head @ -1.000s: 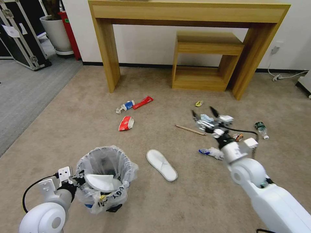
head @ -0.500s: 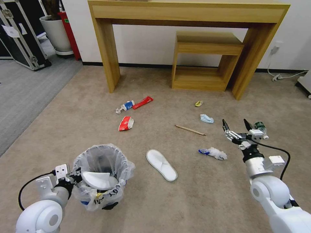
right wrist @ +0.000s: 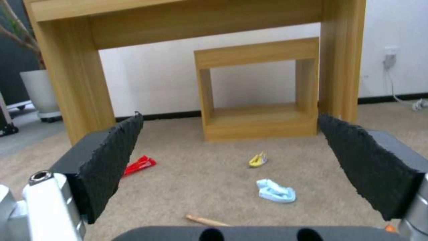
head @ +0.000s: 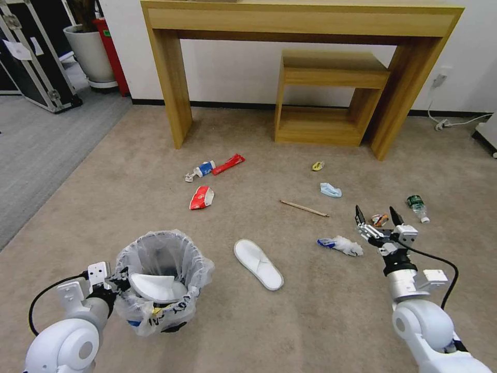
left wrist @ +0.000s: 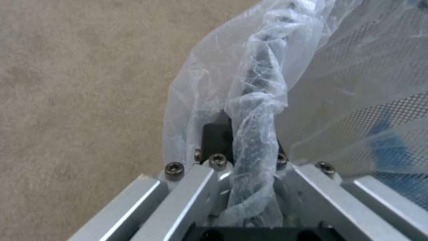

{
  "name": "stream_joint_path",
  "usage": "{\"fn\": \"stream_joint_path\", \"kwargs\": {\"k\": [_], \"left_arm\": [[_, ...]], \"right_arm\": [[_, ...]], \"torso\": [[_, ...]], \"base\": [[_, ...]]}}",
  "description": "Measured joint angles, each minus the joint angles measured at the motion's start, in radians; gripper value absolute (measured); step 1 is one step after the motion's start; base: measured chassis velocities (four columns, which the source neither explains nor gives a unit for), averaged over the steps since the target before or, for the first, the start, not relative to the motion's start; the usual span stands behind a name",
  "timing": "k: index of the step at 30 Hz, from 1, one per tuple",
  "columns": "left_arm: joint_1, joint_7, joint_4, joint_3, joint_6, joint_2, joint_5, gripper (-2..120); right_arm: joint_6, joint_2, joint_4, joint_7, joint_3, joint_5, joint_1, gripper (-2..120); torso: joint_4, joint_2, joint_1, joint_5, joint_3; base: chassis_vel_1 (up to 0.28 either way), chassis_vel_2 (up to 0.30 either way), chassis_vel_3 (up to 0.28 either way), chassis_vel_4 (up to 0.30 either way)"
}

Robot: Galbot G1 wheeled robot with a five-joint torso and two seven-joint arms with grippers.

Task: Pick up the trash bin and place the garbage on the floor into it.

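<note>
The trash bin (head: 160, 282), black with a crinkly white bag, hangs at lower left with a white slipper (head: 155, 287) inside. My left gripper (head: 121, 282) is shut on its rim and bag (left wrist: 254, 110). My right gripper (head: 377, 217) is open and holds nothing, hovering well above the floor, with a crumpled orange item beyond and below it. On the floor (head: 310, 321) lie a slipper (head: 258, 263), tissue (head: 341, 245), stick (head: 304, 208), light-blue mask (head: 330, 190), bottle (head: 417, 206), paper cup (head: 202, 197) and red wrapper (head: 228, 163). The right wrist view shows the mask (right wrist: 276, 192) between the open pads (right wrist: 111, 157).
A wooden desk (head: 171, 93) and a low wooden shelf (head: 331, 98) stand against the far wall. A yellow scrap (head: 318, 166) and a blue-white tube (head: 201, 170) lie before them. A planter (head: 90, 54) and a black case (head: 31, 67) stand at far left, and a cable (head: 450, 123) at right.
My right arm has pulled back from over the mask, to the right and nearer, its gripper still open. The bin in my left gripper has shifted slightly left and farther away.
</note>
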Motion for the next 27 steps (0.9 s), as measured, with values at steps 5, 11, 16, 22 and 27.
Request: {"fn": "stream_joint_path", "kwargs": {"k": [5,11,16,22,27], "left_arm": [[0.004,-0.001,-0.006,-0.004,-0.001,0.002,-0.002,1],[0.008,-0.001,-0.007,-0.005,-0.002,0.000,-0.001,1],[0.010,-0.003,-0.007,-0.006,-0.004,-0.004,0.002,1],[0.011,-0.004,-0.007,-0.007,-0.006,-0.007,0.005,1],[0.012,-0.003,-0.006,-0.007,-0.009,-0.010,0.007,1]], "right_arm": [[0.001,0.033,-0.004,-0.006,-0.009,-0.018,-0.002,99],[0.005,0.041,-0.005,-0.015,-0.010,-0.024,-0.005,99],[0.034,0.048,-0.017,-0.036,-0.011,-0.038,-0.004,100],[0.047,0.054,-0.024,-0.050,-0.015,-0.043,-0.002,100],[0.035,0.052,-0.022,-0.055,-0.012,-0.046,-0.004,100]], "torso": [[-0.0001,0.000,0.000,0.0000,0.000],[-0.0002,0.000,0.000,0.0001,0.000],[0.0000,0.000,0.000,-0.0001,0.000],[0.0001,0.000,0.000,-0.0001,0.000],[-0.0002,0.000,0.000,0.0001,0.000]], "base": [[0.000,0.000,0.000,0.000],[0.056,0.030,-0.038,-0.040],[0.163,0.145,-0.140,-0.138],[0.073,0.095,-0.072,-0.075],[-0.018,-0.021,0.015,0.009]]}}
